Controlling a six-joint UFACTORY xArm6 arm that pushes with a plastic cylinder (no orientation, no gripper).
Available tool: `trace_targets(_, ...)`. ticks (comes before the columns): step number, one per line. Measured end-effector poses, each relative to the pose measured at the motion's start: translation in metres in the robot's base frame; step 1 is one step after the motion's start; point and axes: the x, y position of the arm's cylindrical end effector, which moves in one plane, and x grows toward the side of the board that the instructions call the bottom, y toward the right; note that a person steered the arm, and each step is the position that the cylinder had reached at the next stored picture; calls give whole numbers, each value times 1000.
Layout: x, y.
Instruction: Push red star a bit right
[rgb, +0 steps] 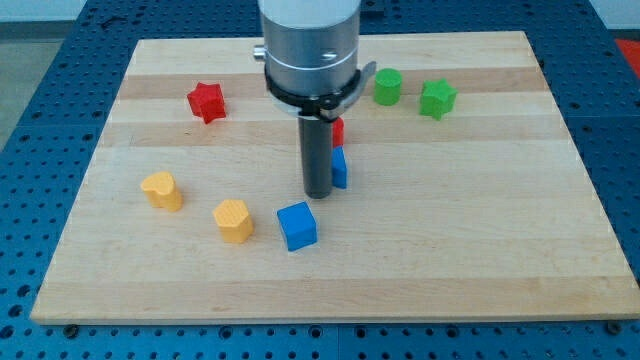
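The red star (206, 101) lies at the view's upper left on the wooden board (480, 230). My tip (318, 193) rests near the board's middle, well to the right of and below the red star, not touching it. A blue block (340, 168) sits right beside the rod on its right, and a red block (339, 131) just above that is mostly hidden behind the rod.
A blue cube (297, 225) lies below the tip. Two yellow blocks (162, 189) (233, 220) lie at the lower left. A green cylinder (387, 87) and a green star (437, 98) lie at the upper right.
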Motion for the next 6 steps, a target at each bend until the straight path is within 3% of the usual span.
trace_targets(3,-69,-164)
trace_targets(5,-136,-173)
trace_targets(6,-143,-153)
